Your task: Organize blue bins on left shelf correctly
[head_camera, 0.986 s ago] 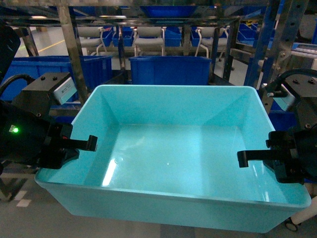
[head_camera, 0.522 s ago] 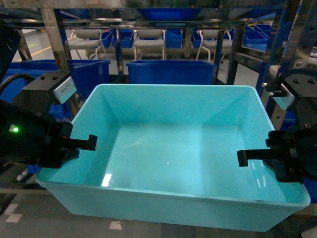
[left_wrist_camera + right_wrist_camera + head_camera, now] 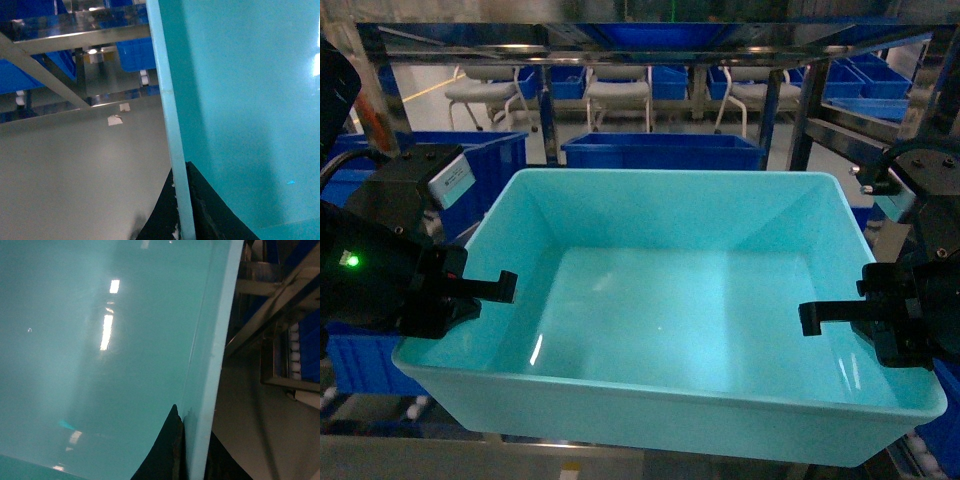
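Head view: turquoise bin (image 3: 670, 330) carried level between both arms, near side of left shelf (image 3: 650, 40), royal-blue bins (image 3: 665, 150) beyond. Left claw (image 3: 470, 292) pinching left rim, right claw (image 3: 840, 318) pinching right rim; opposed grips likely balance load.

Left wrist view: claw straddles rim, one finger (image 3: 160, 220) outside wall.

Right wrist view: same, finger (image 3: 165, 450) inside wall.

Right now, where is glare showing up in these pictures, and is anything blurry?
Head view: soft streaks of light on the floor of the turquoise bin, background shelf dim but readable. Right wrist view: bright white reflections on the bin wall. Left wrist view: glare at the right edge, and the whole view slightly soft.
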`<state>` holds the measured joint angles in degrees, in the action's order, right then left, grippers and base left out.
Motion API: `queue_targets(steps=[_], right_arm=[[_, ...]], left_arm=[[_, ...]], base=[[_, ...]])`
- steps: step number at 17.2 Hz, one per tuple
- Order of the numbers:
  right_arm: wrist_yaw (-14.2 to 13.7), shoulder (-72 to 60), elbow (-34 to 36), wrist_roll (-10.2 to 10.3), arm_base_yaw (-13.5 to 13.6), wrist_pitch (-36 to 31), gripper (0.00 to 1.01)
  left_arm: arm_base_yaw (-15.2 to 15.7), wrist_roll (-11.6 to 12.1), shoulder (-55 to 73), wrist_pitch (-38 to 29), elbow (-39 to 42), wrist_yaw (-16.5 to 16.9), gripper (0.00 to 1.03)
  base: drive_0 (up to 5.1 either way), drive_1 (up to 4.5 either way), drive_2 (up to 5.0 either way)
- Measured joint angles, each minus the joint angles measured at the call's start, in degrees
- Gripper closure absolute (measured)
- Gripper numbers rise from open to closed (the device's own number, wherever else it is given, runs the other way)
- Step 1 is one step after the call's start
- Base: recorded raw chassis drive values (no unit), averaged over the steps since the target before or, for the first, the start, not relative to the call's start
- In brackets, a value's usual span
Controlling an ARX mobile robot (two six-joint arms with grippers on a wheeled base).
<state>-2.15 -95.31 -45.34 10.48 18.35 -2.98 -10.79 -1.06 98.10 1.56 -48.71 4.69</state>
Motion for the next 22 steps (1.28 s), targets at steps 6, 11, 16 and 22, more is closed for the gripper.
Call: queue_targets(steps=[6, 11, 16, 22], right_arm=[[0.0, 0.0, 0.0, 0.0, 0.0, 0.0, 0.99], [0.0, -0.1, 0.0, 0.0, 0.0, -0.2, 0.99], [0.1, -0.2, 0.0, 0.0, 0.2, -0.2, 0.99], [0.0, -0.2, 0.0, 0.0, 0.0, 0.0, 0.99]], left_arm=[[0.0, 0.0, 0.0, 0.0, 0.0, 0.0, 1.01], [0.0, 0.0, 0.0, -0.2, 0.0, 0.0, 1.01], [0.3, 0.0, 0.2, 0.3, 0.0, 0.0, 1.01], [0.0, 0.0, 0.1, 0.0, 0.0, 0.0, 1.01]], base=[[0.0, 4.21, -4.2], [-0.8, 0.89, 0.0], [-1.6, 1.77, -0.2], [-0.1, 1.22, -1.4]])
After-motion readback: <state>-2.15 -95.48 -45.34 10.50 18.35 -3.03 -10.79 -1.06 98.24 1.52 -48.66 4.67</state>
